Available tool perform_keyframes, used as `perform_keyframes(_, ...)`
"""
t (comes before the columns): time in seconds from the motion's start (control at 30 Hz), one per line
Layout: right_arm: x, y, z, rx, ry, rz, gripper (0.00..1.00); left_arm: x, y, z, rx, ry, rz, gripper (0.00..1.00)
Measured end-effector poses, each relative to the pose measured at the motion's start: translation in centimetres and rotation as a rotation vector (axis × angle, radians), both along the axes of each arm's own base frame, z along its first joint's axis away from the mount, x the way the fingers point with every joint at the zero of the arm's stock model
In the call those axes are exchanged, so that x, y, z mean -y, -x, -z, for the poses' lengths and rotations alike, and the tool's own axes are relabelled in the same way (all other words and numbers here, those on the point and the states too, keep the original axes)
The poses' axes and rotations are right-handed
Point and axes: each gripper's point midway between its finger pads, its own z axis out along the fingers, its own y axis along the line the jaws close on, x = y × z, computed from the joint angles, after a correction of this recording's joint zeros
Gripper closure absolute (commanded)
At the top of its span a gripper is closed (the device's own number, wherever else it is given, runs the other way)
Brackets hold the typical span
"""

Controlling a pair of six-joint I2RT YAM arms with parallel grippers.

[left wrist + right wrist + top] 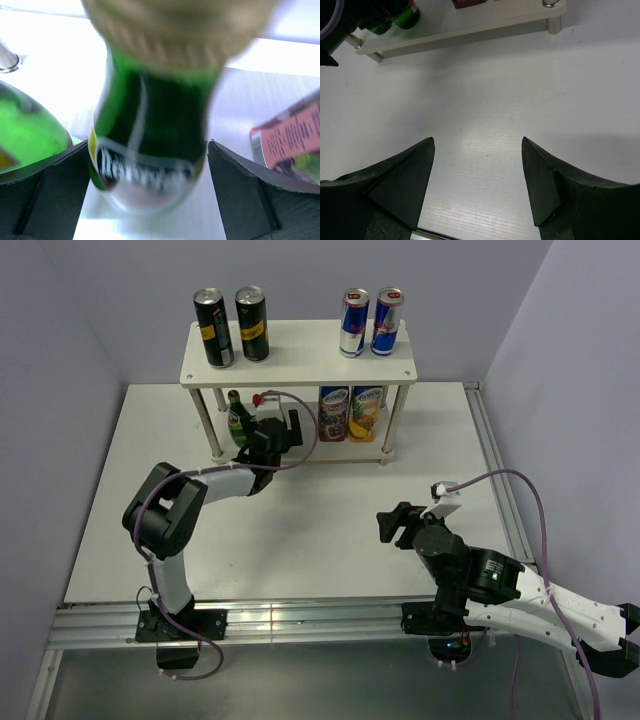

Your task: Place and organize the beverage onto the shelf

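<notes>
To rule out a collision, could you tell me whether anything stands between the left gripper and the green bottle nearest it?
Nothing visible does: the bottle stands right between the open left gripper's fingers.

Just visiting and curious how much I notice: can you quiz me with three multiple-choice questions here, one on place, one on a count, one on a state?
1. The black cans stand on the top board at its: A left end, B right end, C middle.
2. Cans on that board: A two, B four, C six.
3. The right gripper is: A open and empty, B holding a bottle, C gripping a can.
Answers: A, they stand left; B, two black plus two blue-and-silver cans; A, its jaws stand apart, nothing between.
</notes>
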Motion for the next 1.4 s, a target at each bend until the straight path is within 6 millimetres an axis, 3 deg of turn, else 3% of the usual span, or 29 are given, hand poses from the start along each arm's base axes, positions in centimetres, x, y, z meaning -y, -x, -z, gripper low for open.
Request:
perform_keyframes(0.47, 0.1, 0.0, -0.2, 0.007, -0.011, 0.003, 0.23, 1.1, 6.5, -1.4, -0.006, -0.006, 0.035, 0.01)
perform_keyframes(0.87, 0.2, 0.0, 0.1, -0.008, 0.013, 0.01, 0.25, -0.4, 16.3, -7.0, -0.012, 0.083, 0.077, 0.01)
perform_keyframes(0.93, 0.1, 0.0, -0.6, -0.011, 0.011, 0.006, 0.25, -1.1, 18.2, -8.3, -0.021, 0.104, 0.093, 0.01)
perform_keyframes(1.0, -0.3, 0.0, -2.5, 0.0, -0.013, -0.007, 0.25, -2.0, 20.0, -9.6, -0.026, 0.123, 0.108, 0.01)
perform_keyframes(1.1, -0.7, -0.1, -7.2, 0.054, -0.084, -0.032, 0.23, -3.5, 22.2, -12.0, -0.032, 0.143, 0.113, 0.01)
perform_keyframes(1.23, -0.8, 0.1, -14.6, 0.161, -0.182, -0.072, 0.21, -4.8, 24.6, -17.7, 0.011, 0.226, 0.157, 0.01)
perform_keyframes(1.33, -0.7, 0.2, -18.6, 0.217, -0.217, -0.094, 0.19, -6.0, 25.8, -21.9, 0.062, 0.291, 0.18, 0.01)
perform_keyframes(1.4, -0.9, 0.3, -20.2, 0.246, -0.221, -0.114, 0.18, -6.8, 26.7, -23.9, 0.1, 0.318, 0.206, 0.01)
